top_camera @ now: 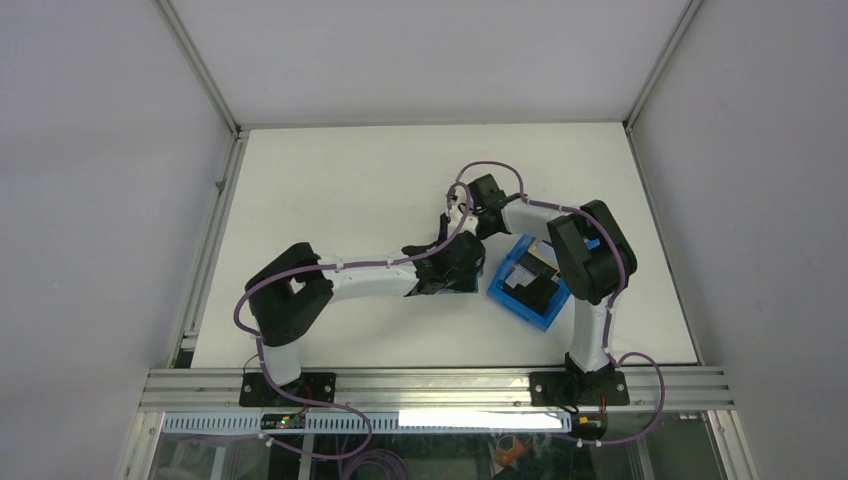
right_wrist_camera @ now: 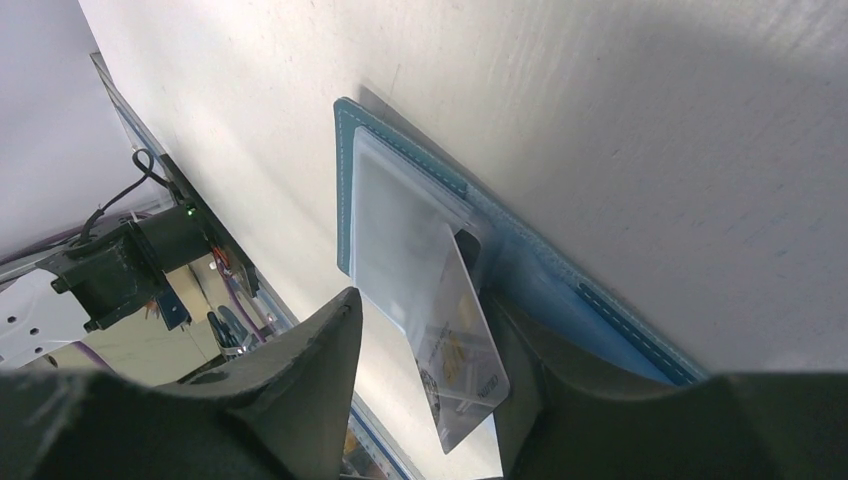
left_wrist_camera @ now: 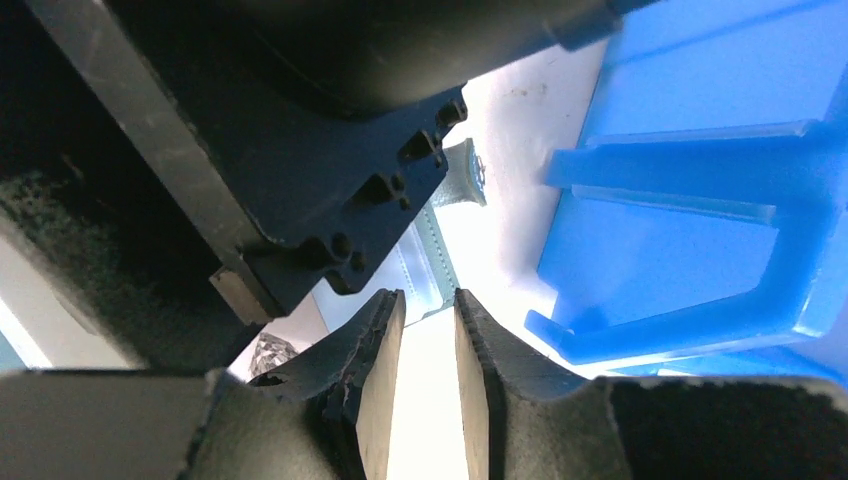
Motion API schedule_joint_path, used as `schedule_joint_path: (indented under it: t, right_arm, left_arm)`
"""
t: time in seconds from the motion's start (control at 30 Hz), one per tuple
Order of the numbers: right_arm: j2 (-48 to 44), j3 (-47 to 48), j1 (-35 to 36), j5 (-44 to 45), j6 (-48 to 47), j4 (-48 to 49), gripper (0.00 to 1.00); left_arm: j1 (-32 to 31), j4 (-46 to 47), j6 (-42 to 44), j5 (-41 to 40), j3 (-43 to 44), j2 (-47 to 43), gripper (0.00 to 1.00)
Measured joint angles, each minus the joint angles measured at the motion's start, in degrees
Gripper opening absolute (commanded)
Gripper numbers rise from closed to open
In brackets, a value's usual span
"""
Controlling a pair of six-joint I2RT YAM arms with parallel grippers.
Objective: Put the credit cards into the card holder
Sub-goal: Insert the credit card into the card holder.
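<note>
The teal card holder [right_wrist_camera: 520,255] lies open on the white table, its clear pocket [right_wrist_camera: 395,225] facing up. A pale credit card [right_wrist_camera: 460,350] sticks partway out of that pocket, between the part-open jaws of my right gripper [right_wrist_camera: 425,300], and leans towards the right finger. My left gripper [left_wrist_camera: 430,295] has its jaws nearly together just short of the holder's stitched edge [left_wrist_camera: 425,262], with the snap tab [left_wrist_camera: 462,185] just beyond. In the top view both grippers meet over the holder [top_camera: 473,270]. More dark and pale cards [top_camera: 535,283] lie in the blue bin.
The bright-blue plastic bin [top_camera: 503,290] stands just right of the holder, close to my left fingers [left_wrist_camera: 690,230]. The right gripper's black body [left_wrist_camera: 330,150] hangs right above my left fingers. An aluminium rail [top_camera: 430,385] runs along the near table edge.
</note>
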Motion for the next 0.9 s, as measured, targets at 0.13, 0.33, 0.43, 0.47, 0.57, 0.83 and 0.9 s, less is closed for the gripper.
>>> schedule_joint_path:
  t: [0.13,0.33,0.43,0.47,0.57,0.83,0.9]
  right_arm:
    - [0.0,0.33,0.09,0.31,0.07,-0.46,0.52]
    - [0.0,0.48,0.2,0.66,0.09,-0.68,0.53]
    - [0.0,0.55,0.24,0.85,0.11,-0.81,0.54]
    - [0.0,0.68,0.31,0.98,0.15,-1.01,0.54]
    - [0.0,1.01,0.5,1.57,0.17,-1.29,0.55]
    - [-0.02,1.57,0.9,2.43,0.2,-1.99,0.56]
    - [-0.02,1.73,1.01,2.78,0.22,-2.16,0.56]
  left_arm:
    - [0.37,1.16,-0.04,0.33,-0.11,0.04,0.3]
    - [0.35,0.55,-1.53,-0.13,0.35,0.39,0.3]
    - [0.35,-1.36,-3.04,-0.85,1.66,1.03,0.28]
    - [0.35,-2.08,-3.58,-1.22,2.21,1.36,0.28]
    - [0.37,-3.69,-5.35,-2.08,3.17,1.84,0.27]
    - [0.42,-6.05,-10.1,-3.3,4.5,2.05,0.27]
    - [0.59,-6.82,-11.08,-3.32,4.9,2.12,0.27]
